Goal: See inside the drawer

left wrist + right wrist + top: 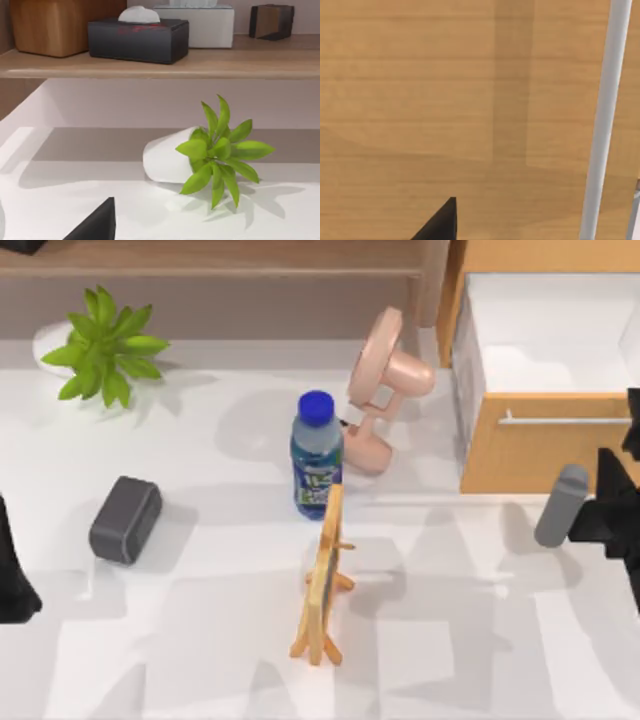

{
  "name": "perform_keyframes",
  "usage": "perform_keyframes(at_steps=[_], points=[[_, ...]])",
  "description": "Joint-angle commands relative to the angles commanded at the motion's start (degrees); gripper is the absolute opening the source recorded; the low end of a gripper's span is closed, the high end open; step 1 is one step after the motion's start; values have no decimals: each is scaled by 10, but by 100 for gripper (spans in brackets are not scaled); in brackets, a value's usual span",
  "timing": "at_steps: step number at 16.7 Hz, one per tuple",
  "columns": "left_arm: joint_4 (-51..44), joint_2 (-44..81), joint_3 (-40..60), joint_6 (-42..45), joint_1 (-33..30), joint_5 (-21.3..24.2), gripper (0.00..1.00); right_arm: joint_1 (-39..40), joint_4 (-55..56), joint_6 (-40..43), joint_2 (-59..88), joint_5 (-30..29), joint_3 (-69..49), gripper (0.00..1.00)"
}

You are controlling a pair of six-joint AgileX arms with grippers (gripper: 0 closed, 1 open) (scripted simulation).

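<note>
The drawer [530,455] stands pulled out at the back right of the table. Its light-orange front faces the table, and a thin silver bar handle [570,420] runs across it. Behind the front, the pale grey-white inside [550,335] lies open to the top view, with nothing showing in it. My right gripper [606,508] hovers just in front of the drawer front, near the right edge and apart from the handle. The right wrist view is close on the orange drawer front [445,100] and its handle [607,125]. My left gripper [10,585] is parked at the table's left edge.
A grey cylinder [560,505] stands beside my right gripper. A pink fan [385,390], a blue-capped bottle [317,455] and a wooden easel [325,580] occupy the middle. A grey speaker [125,518] and a tipped potted plant [100,345] are at the left. The shelf [200,62] holds tissue boxes.
</note>
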State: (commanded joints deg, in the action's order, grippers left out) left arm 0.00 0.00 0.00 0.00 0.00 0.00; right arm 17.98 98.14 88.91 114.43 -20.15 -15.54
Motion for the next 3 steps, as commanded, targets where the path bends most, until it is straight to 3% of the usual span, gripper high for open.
perform_keyframes(at_steps=[3], points=[[0, 0, 0, 0, 0, 0, 100, 0, 0, 0, 0, 0, 0, 100]])
